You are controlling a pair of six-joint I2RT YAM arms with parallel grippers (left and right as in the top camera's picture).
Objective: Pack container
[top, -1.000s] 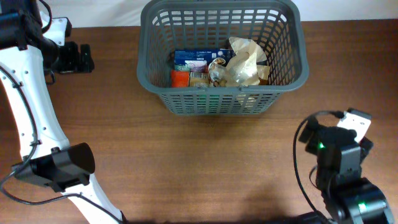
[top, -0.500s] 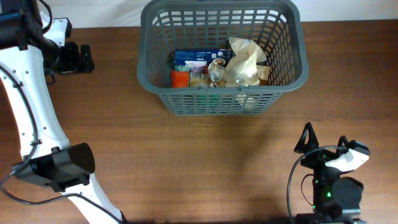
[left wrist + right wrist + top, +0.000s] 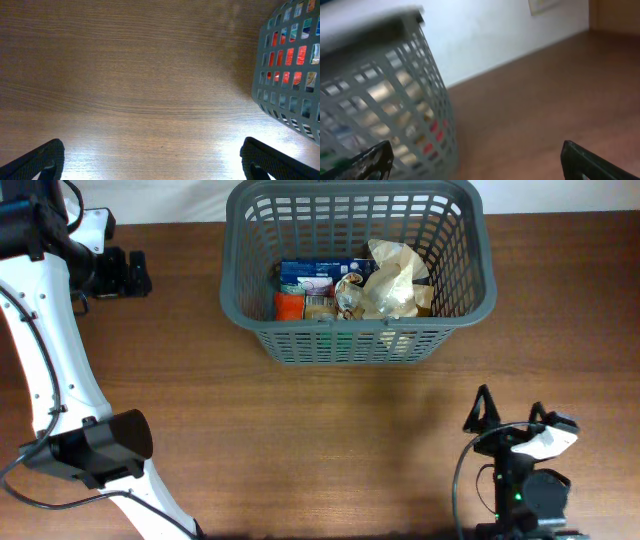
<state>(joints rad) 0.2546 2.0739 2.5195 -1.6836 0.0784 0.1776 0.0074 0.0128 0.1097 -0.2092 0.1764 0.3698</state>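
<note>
- Far middle of the wooden table (image 3: 300,430): container (image 3: 355,340), a dark grey slotted basket, upright with its top open.
- Inside it: blue box (image 3: 318,273) left of centre, orange packet (image 3: 289,306) against the near-left wall, crumpled tan paper bag (image 3: 398,280) filling the right half. Small items between them, too jumbled to name.
- Far left of the table: left gripper (image 3: 122,273), level with the container and well apart from its left wall. Jaws spread wide, nothing between them.
- Left wrist view: fingers (image 3: 42,160) in the bottom corners, bare wood between. Corner of the container at the right edge, orange packet showing through the slots.
- Near right of the table: right gripper (image 3: 511,405), tips pointing toward the container, well apart from its front wall. Jaws parted, empty.
- Right wrist view, blurred: lattice wall of the container at left, fingertips (image 3: 372,157) in the lower corners, wood and a pale wall (image 3: 485,35) beyond.
- Left edge of the overhead view: white arm (image 3: 45,350) running from near to far.
</note>
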